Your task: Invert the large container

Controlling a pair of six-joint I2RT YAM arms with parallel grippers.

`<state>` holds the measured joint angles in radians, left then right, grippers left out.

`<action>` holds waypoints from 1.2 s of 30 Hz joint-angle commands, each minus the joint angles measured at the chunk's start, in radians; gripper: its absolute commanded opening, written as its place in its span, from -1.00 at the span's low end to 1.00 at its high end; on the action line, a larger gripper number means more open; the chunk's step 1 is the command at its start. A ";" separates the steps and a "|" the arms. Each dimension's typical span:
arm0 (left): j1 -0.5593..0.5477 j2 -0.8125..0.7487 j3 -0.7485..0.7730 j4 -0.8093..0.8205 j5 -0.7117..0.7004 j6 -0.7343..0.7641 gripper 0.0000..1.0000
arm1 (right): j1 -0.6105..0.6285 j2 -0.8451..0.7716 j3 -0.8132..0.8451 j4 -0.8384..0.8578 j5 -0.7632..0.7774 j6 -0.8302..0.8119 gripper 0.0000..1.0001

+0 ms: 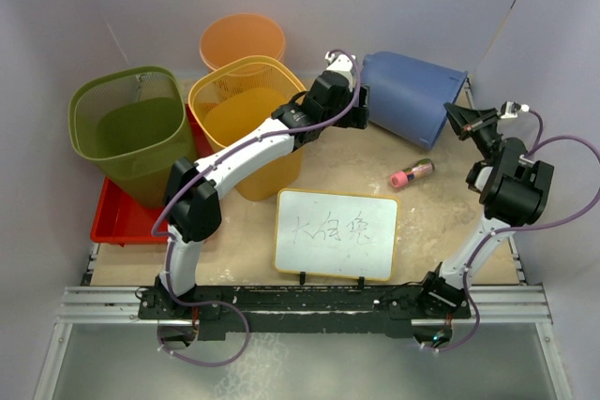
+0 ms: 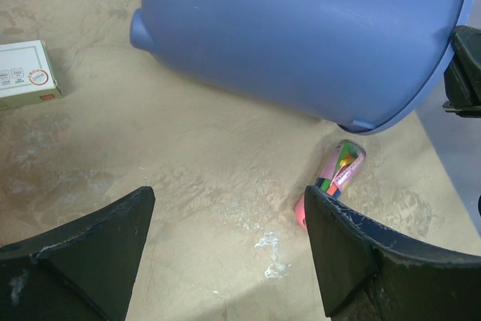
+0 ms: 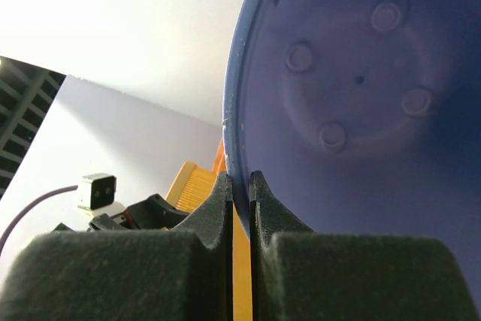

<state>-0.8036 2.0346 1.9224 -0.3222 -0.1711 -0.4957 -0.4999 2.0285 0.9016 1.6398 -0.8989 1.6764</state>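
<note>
The large container is a blue bucket (image 1: 412, 96). It is tipped on its side at the back of the table, base to the left and mouth to the right. My right gripper (image 1: 461, 119) is shut on its rim; in the right wrist view the two fingers pinch the rim edge (image 3: 240, 186) and the bucket's inside bottom (image 3: 361, 73) shows. My left gripper (image 1: 361, 108) is open and empty beside the bucket's base end. In the left wrist view the left gripper (image 2: 229, 246) is above bare table, with the bucket's outer wall (image 2: 301, 28) just beyond its fingertips.
A pink tube (image 1: 412, 173) lies on the table below the bucket's rim, also in the left wrist view (image 2: 338, 174). A whiteboard (image 1: 336, 233) stands at the front. A yellow basket (image 1: 246, 114), orange bucket (image 1: 242, 41), green basket (image 1: 127, 128) and red tray (image 1: 117, 217) are on the left. A small box (image 2: 22, 73) lies on the table.
</note>
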 commanded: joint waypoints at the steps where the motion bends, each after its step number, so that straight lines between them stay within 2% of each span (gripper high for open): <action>1: 0.000 -0.030 0.020 0.046 0.002 0.003 0.56 | 0.072 0.007 -0.054 0.006 0.025 -0.011 -1.00; 12: 0.000 -0.053 -0.006 0.051 -0.005 0.011 0.56 | 0.213 0.044 0.073 -0.032 0.090 0.013 -1.00; 16: -0.001 -0.057 -0.010 0.049 -0.006 0.014 0.56 | 0.221 0.061 0.066 0.014 0.097 0.053 -1.00; 22: 0.000 -0.062 -0.024 0.048 -0.005 0.016 0.56 | 0.182 0.126 -0.058 0.147 0.162 0.142 -1.00; 36: -0.001 -0.059 -0.031 0.053 -0.003 0.022 0.56 | 0.141 0.141 -0.281 0.136 0.267 0.114 -1.00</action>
<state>-0.8036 2.0338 1.8977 -0.3084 -0.1715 -0.4870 -0.3244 2.0430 0.7444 1.6478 -0.6689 1.7859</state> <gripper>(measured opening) 0.780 0.037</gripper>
